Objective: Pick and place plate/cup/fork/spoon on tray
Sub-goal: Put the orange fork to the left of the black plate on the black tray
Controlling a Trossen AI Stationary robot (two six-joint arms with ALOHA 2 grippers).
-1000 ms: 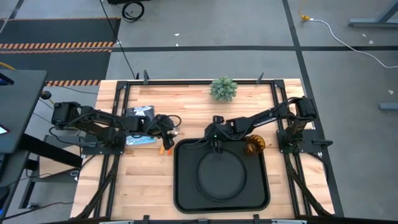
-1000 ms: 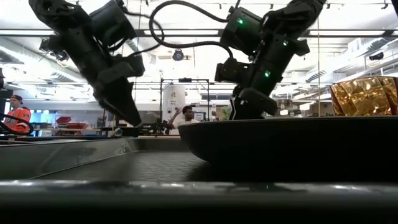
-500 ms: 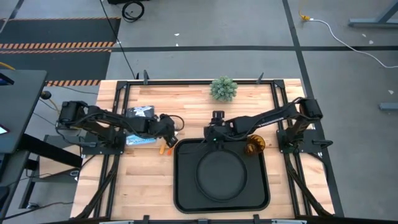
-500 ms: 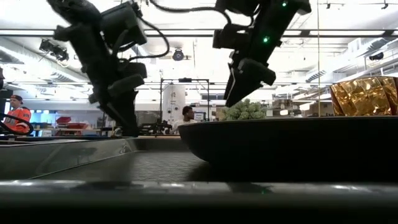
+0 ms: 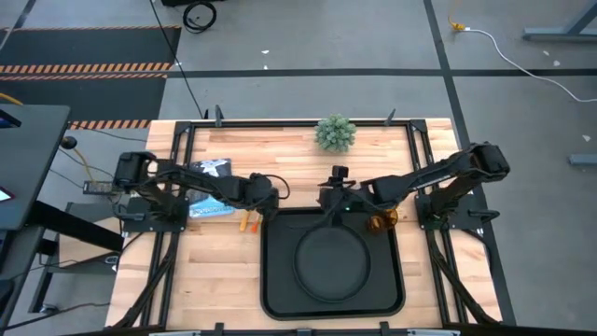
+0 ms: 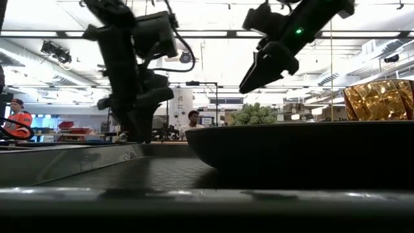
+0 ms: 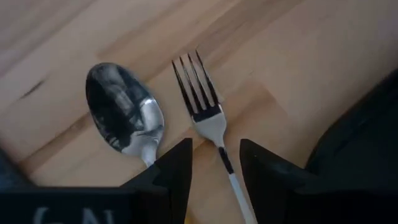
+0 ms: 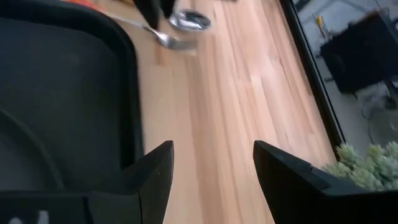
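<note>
The wooden surface (image 5: 215, 271) sits on a grey floor, with a bright hall and people behind it in the low view. The tray (image 5: 277, 294) lies at its near middle and holds the plate (image 5: 331, 264); a plant (image 5: 335, 133) stands at the far edge, and the cup (image 5: 381, 220) is in the tray's far right corner. The left end effector (image 7: 214, 163), fingers apart, straddles the fork (image 7: 200, 104) beside the spoon (image 7: 123, 115) left of the tray, while the right end effector (image 8: 211, 163), also spread, hovers over the tray's far edge.

Plate (image 5: 332, 262), cup on tray (image 5: 276, 289); fork (image 7: 206, 118), spoon (image 7: 123, 115) outside.

Wooden table (image 5: 215, 271), black tray (image 5: 276, 280), spoon (image 7: 124, 115), fork (image 7: 202, 109), cup (image 5: 381, 220), plant (image 5: 335, 133)
</note>
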